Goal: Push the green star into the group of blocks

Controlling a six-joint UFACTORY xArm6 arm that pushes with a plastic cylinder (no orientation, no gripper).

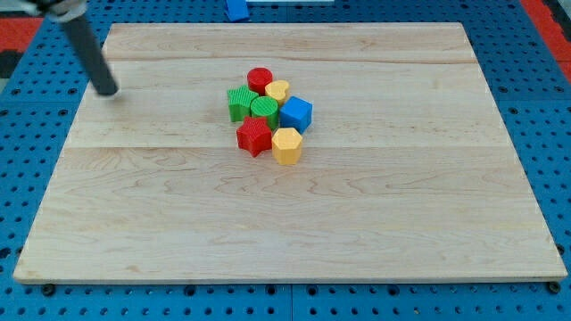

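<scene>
My tip (108, 90) sits well left of the seemingly touching green star (239, 103).

the blue block (236, 9) is cut off by the view's top, its shape unclear.

The ribbed green star-shaped block (239, 103) lies flat at the view's left edge of the cluster of coloured blocks (270, 117), touching its neighbours

Single high, oblique view over board (285, 223)
</scene>
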